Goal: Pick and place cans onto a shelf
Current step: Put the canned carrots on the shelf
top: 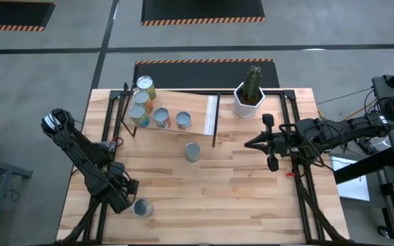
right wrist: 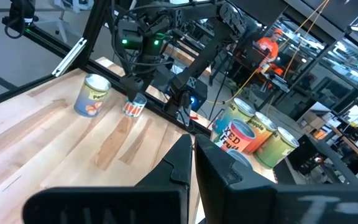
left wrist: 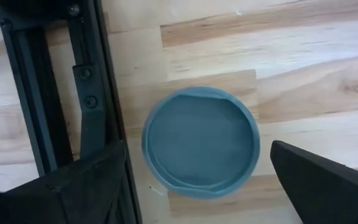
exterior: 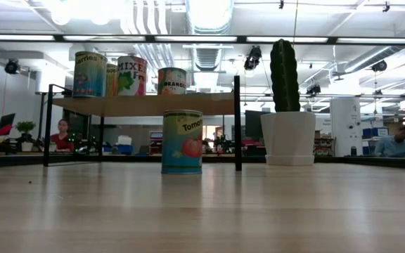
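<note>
My left pincer (top: 134, 198) hangs low over the near left corner of the pale planked wooden desk (top: 252, 184), its two dark fingers (left wrist: 92, 177) spread wide apart. Straight below, seen from the wrist, sits a small metal can with a grey-blue round top (left wrist: 200, 143), upright on the desk between my fingers but touched by neither. Beside it runs a black metal frame rail (left wrist: 30, 106).

My right pincer (top: 248, 143) waits over the right side of the desk, fingers pressed together and holding nothing.

The shelf, a flat pale wooden panel on thin black legs (top: 197, 109), stands at the far side of the desk and already carries five colourfully labelled cans (top: 144, 102) grouped on its left part. Another can with a tomato label (exterior: 182, 141) stands on the desk in front of the shelf, well apart from me. A white pot holding a green cactus (top: 250, 96) stands to the shelf's right.

As I judge it, I am at the picking step for the corner can. Next I should settle lower so my fingers flank its wall evenly, then close, minding the rail close at hand.
</note>
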You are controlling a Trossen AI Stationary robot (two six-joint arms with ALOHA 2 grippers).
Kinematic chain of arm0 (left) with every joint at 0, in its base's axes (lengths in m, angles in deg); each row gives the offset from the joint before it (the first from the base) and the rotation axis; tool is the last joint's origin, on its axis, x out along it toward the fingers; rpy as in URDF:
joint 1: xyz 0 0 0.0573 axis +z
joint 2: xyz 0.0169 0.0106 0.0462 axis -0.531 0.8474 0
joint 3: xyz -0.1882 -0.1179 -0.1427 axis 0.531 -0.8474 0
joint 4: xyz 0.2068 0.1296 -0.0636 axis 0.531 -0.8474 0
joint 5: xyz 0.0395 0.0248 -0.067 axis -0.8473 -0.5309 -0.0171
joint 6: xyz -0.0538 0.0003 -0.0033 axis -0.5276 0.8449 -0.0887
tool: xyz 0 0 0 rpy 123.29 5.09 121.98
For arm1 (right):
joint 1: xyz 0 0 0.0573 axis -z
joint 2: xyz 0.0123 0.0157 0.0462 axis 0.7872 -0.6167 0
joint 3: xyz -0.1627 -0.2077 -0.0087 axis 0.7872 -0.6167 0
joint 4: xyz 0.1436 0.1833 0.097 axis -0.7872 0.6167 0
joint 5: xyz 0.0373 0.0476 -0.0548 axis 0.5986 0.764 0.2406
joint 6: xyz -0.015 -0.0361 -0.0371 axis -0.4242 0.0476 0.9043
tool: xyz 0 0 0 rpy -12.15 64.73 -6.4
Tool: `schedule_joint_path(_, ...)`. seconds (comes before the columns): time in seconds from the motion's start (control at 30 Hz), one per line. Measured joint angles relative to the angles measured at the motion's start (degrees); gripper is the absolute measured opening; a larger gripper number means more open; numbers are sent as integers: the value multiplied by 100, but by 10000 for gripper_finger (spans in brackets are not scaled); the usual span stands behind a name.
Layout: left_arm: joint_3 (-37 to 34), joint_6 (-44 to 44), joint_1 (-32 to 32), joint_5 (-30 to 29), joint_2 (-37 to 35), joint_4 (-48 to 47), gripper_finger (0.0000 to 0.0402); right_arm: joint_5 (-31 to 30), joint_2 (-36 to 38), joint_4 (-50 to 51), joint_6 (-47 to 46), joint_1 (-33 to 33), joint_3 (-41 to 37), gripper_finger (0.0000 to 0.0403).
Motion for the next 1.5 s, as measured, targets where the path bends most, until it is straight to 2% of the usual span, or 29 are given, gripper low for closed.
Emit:
schedule_joint_path(0.53,-138,27,0,7,153,175,356,0,0,16,2,0,0,9)
schedule_joint_path(0.67,-138,105,0,11,186,202,341,0,0,16,2,0,0,9)
schedule_joint_path(0.97,-131,131,2,15,184,213,279,-2,0,16,-3,0,0,9)
schedule_joint_path(1.13,-86,133,2,18,176,195,272,-2,0,16,-6,0,0,9)
schedule_joint_path(1.27,268,255,13,20,177,-49,273,-2,0,16,-7,0,0,9)
schedule_joint_path(1.5,1608,1056,209,-65,175,-831,273,-2,0,18,-22,0,0,9)
